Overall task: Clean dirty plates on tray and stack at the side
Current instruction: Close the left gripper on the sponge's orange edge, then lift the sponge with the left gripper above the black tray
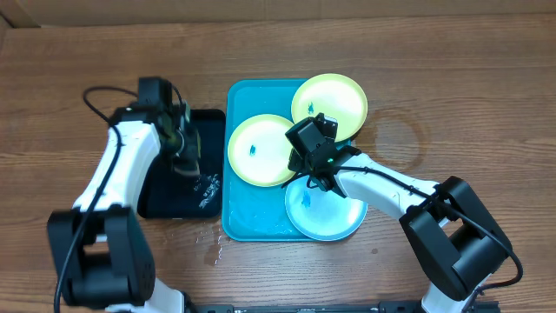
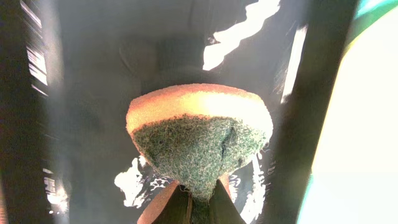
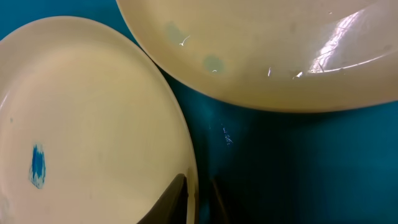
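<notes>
Holding three plates [image 1: 328, 100], turquoise tray [image 1: 252, 222]; left claw [image 2: 199, 200] gripping sponge [image 2: 199, 137], right claw [image 3: 198, 199] astride plate [image 3: 93, 112] rim

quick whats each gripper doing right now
Left gripper: closed on the sponge.
Right gripper: astride a plate at its rim; clamped or not cannot be told.

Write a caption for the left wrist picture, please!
Left gripper pinching an orange-and-green sponge over the black tray.
</notes>
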Motion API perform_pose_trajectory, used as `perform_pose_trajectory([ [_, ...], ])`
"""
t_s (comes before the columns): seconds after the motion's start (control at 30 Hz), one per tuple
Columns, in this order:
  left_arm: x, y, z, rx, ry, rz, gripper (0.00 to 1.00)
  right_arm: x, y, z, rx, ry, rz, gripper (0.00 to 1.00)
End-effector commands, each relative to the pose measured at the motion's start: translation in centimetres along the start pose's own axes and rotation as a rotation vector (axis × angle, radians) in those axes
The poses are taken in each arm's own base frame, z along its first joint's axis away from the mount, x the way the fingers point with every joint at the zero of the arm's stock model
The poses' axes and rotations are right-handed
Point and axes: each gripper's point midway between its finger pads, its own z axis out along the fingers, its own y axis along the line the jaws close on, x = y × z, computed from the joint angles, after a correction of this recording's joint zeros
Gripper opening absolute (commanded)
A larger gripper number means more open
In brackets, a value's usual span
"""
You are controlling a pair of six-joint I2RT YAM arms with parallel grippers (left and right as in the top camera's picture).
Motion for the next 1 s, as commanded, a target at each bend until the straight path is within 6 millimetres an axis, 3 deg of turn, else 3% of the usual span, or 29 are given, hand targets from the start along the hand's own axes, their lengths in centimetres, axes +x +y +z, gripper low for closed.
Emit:
perform_pose_trajectory([
  [0.0, -2.6, -0.8, -5.0, 0.011, -0.154, 0.032, 0.04, -0.5, 0.5, -0.1, -0.011, -0.01, -0.001, 0.16],
  [0.1, -2.7, -0.7, -6.6, 0.007, -0.195, 0.033, 0.04, -0.5, 0.5, -0.1, -0.012, -0.01, -0.001, 0.16],
  [0.2, -2.0, -0.4, -6.8, -0.012, -0.174, 0.028, 0.04, -0.5, 0.5, -0.1, -0.012, -0.011, -0.001, 0.2],
  [0.57, -0.2, -0.2, -4.1, -0.013, -0.081, 0.01, 0.04, -0.4, 0.4, -0.1, -0.009, -0.007, -0.002, 0.24],
  [0.63, 0.0, -0.3, -3.6, -0.005, -0.066, 0.009, 0.04, -0.4, 0.4, -0.1, -0.007, -0.006, -0.002, 0.21],
  [0.73, 0.1, -0.5, -2.9, 0.007, -0.048, 0.009, 0.04, -0.4, 0.3, -0.1, -0.007, -0.005, -0.002, 0.04],
  [0.97, -0.7, -0.7, -2.8, 0.019, -0.076, 0.011, 0.04, -0.4, 0.3, -0.1, -0.006, -0.005, -0.002, 0.04],
])
